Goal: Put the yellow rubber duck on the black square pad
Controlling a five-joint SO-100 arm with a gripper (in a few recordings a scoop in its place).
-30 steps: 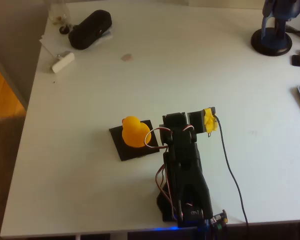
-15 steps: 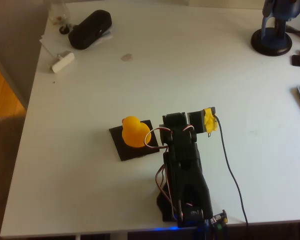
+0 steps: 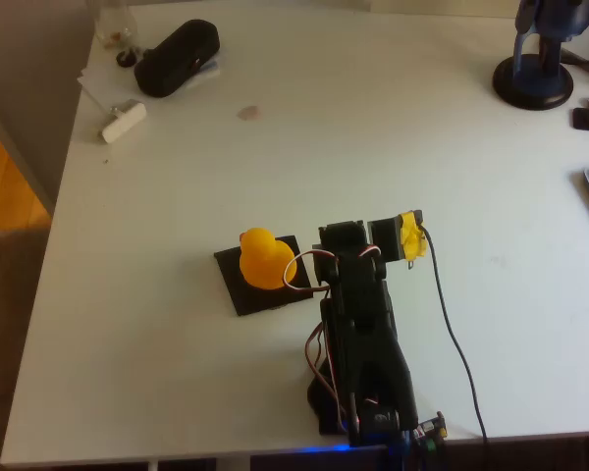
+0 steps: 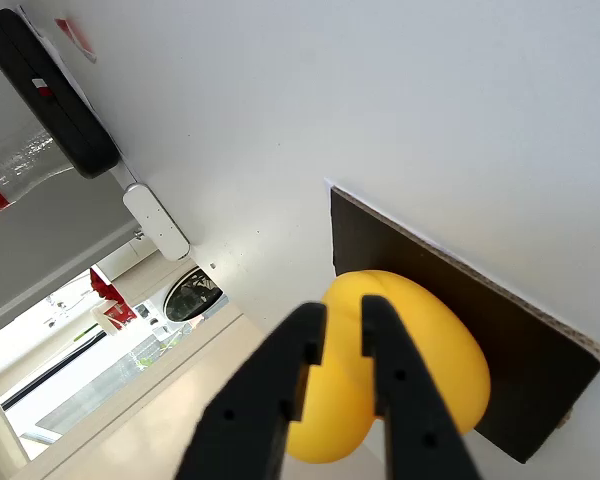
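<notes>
Overhead, the yellow rubber duck (image 3: 264,259) sits upright on the black square pad (image 3: 250,290), toward the pad's upper half, with bare black showing below and to its left. The pad lies near the front middle of the white table (image 3: 373,128), touching or just beside the black arm (image 3: 363,334), which stretches up from the front edge. A yellow tape-wrapped part (image 3: 409,237) shows at the arm's upper right, and a black cable (image 3: 456,343) trails from it toward the front edge. Far off at the top left lie a black pouch (image 3: 177,57) and a small white block (image 3: 124,121), well apart from the duck; a blue stand (image 3: 536,69) sits at the top right. From this height the finger gap cannot be made out.

Seen from the wrist, the gripper (image 4: 342,345) shows its 2 black fingers (image 4: 270,400) close together, only a narrow slit between them, holding nothing, their tips overlapping the duck (image 4: 430,360) in the picture. Whether they touch it I cannot tell. The pad (image 4: 520,380) shows a pale cut edge here, a detail lost from above. The pouch (image 4: 50,95) and white block (image 4: 155,222) appear at the upper left.
</notes>
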